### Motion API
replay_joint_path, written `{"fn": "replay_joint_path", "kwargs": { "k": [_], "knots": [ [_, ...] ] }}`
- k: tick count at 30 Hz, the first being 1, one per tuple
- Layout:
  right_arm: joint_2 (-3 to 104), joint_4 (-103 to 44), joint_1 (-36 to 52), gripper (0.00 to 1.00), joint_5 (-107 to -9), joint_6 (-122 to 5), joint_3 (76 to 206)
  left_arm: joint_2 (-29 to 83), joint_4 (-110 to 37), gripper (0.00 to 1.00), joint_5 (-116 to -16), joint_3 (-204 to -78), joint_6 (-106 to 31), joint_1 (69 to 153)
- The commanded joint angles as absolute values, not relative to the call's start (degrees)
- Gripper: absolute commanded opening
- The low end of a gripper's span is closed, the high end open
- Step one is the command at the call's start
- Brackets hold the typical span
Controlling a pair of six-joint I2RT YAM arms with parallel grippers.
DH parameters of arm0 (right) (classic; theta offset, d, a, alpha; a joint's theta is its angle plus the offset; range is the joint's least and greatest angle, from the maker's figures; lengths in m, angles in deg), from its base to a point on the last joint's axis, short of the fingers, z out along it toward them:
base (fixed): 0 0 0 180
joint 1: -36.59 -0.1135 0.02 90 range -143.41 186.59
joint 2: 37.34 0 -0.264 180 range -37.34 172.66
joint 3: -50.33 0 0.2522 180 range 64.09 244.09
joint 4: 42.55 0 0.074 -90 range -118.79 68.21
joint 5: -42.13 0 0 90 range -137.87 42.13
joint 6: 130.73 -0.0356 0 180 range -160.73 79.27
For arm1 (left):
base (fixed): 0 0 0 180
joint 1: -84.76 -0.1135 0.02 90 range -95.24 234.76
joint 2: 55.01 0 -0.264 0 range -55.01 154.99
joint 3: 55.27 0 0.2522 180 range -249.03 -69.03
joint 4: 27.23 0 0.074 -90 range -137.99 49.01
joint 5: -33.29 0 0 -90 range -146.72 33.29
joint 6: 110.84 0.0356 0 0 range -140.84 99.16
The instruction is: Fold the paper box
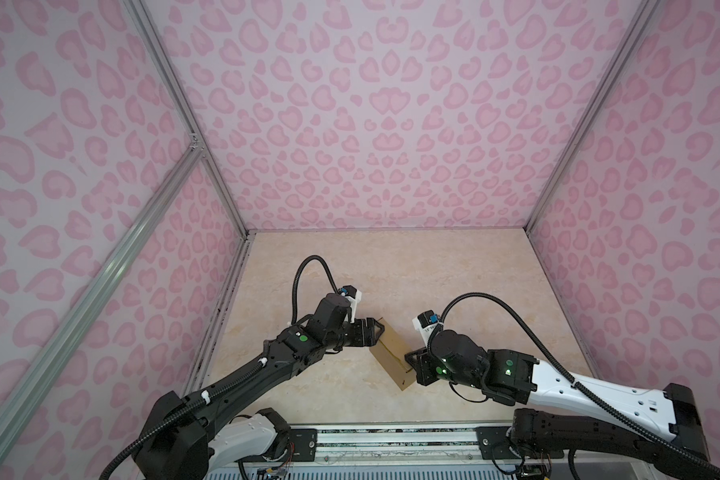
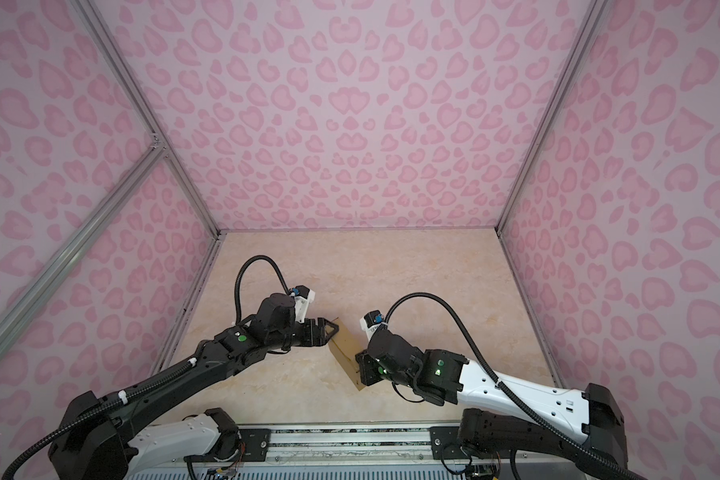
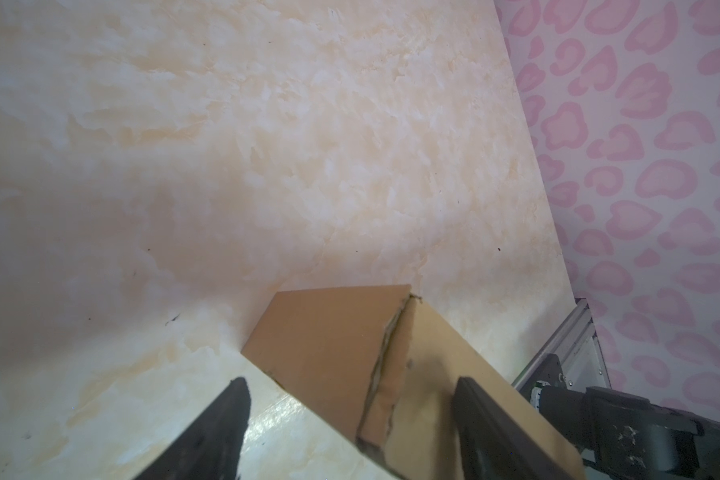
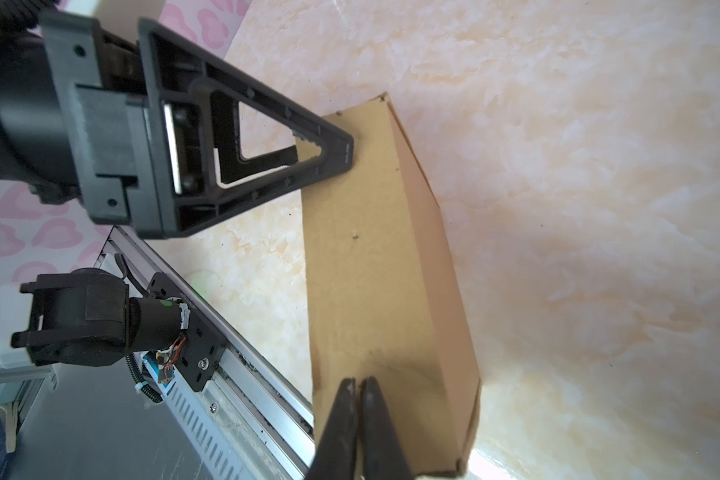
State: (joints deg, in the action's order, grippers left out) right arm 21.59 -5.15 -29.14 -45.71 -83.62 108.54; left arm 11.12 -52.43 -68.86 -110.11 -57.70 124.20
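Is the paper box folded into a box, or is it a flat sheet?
Folded: the paper box shows faces meeting at corners, no flaps spread flat.

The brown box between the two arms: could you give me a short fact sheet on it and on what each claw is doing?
thing: paper box, plain brown cardboard, folded into a shallow box shape
pose: appears to stand on a narrow edge on the table, not lying flat
left claw: open, jaws astride one end of the box
right claw: shut, tips against the broad face near the other end
left claw contact: cannot tell whether it squeezes the box
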Motion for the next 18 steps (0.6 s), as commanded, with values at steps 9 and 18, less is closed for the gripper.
{"fn": "replay_joint_path", "kwargs": {
  "k": [9, 18],
  "knots": [
    [20.8, 0.4, -30.0, 0.10, -43.7, -82.8, 110.4, 11.0, -54.3, 0.79, -67.6, -107.7, -58.6, 124.9],
    [20.6, -0.5, -31.1, 0.10, -46.9, -83.8, 109.2, 11.6, -53.6, 0.79, -67.3, -107.0, -58.7, 124.9]
  ]
}}
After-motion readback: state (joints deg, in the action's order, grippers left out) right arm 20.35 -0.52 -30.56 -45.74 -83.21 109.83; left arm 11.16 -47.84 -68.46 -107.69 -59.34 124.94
